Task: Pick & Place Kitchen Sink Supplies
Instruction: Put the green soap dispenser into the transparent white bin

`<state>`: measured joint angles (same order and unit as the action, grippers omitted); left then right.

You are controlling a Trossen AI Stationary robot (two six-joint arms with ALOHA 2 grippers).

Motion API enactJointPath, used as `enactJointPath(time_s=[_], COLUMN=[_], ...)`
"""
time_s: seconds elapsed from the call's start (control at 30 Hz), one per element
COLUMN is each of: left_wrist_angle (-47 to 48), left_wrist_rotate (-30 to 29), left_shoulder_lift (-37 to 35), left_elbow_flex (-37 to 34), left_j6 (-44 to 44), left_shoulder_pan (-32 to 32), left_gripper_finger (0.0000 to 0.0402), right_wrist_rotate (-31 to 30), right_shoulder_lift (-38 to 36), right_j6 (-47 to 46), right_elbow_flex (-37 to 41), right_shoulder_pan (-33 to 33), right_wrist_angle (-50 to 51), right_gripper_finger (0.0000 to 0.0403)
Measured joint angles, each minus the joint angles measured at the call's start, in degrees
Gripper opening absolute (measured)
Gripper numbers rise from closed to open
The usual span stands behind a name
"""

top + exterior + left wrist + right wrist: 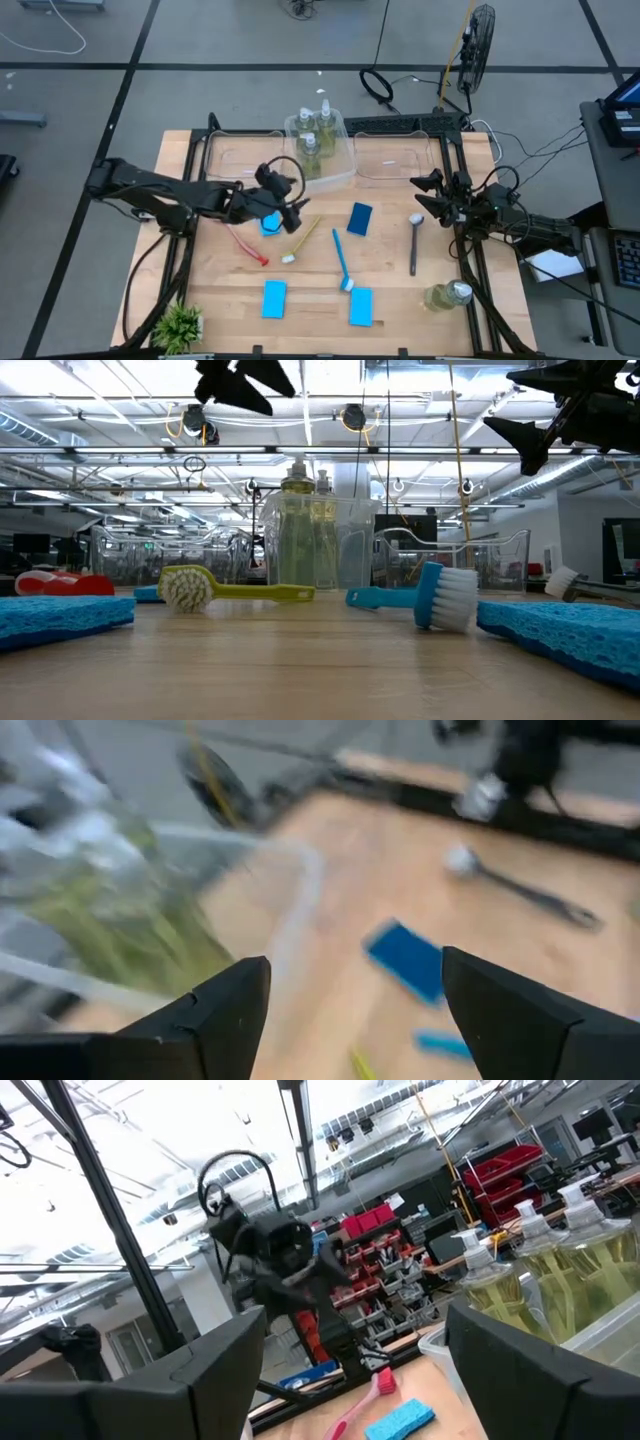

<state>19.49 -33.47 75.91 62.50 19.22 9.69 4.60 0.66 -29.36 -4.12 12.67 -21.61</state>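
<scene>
High view: pump bottle (447,296) stands upright, clear, holding yellow-green liquid.

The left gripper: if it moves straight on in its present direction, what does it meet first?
Probably the blue sponge, lying between the open left gripper and the dark grey brush in the left wrist view. The gripper's height is unclear, so it may pass above.

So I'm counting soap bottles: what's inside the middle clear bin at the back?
The middle clear bin holds three pump bottles of yellow-green liquid, standing upright. A fourth bottle stands outside near the table's front right. Whatever the bottles cover on the bin floor can't be seen.
</scene>
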Motion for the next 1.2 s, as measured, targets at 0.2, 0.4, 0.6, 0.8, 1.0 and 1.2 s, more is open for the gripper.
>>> enactJointPath(time_s=[0.2,0.4,0.6,0.8,1.0,1.2], left_wrist_angle=[3.3,3.1,2.3,-3.6,-6.5,-23.0], left_wrist_rotate=[7.0,8.0,8.0,11.5,15.6,18.1], left_shoulder_lift=[-2.0,-2.5,-2.6,-2.7,-2.7,-5.0], left_elbow_flex=[-0.1,-0.1,-0.1,-0.1,-0.2,-10.1], left_j6=[2.3,9.8,13.9,3.1,-0.1,-2.9], left_shoulder_pan=[2.0,2.8,3.5,5.0,4.6,3.5], left_gripper_finger=[0.0277,0.0275,0.0284,0.0286,0.0276,0.0277], right_wrist_rotate=[0.0,0.9,10.4,13.7,16.3,19.5], right_shoulder_lift=[0.0,0.0,0.0,0.0,0.0,0.2], right_j6=[0.0,-2.8,-5.6,-4.3,-2.6,-1.6], right_elbow_flex=[0.0,0.0,0.0,-1.1,-5.1,-12.7], right_shoulder_pan=[0.0,0.0,0.0,0.0,0.0,0.0], right_wrist_angle=[-0.9,-4.1,-8.4,-10.6,-9.9,3.9], right_gripper_finger=[0.0295,0.0295,0.0295,0.0295,0.0295,0.0295])
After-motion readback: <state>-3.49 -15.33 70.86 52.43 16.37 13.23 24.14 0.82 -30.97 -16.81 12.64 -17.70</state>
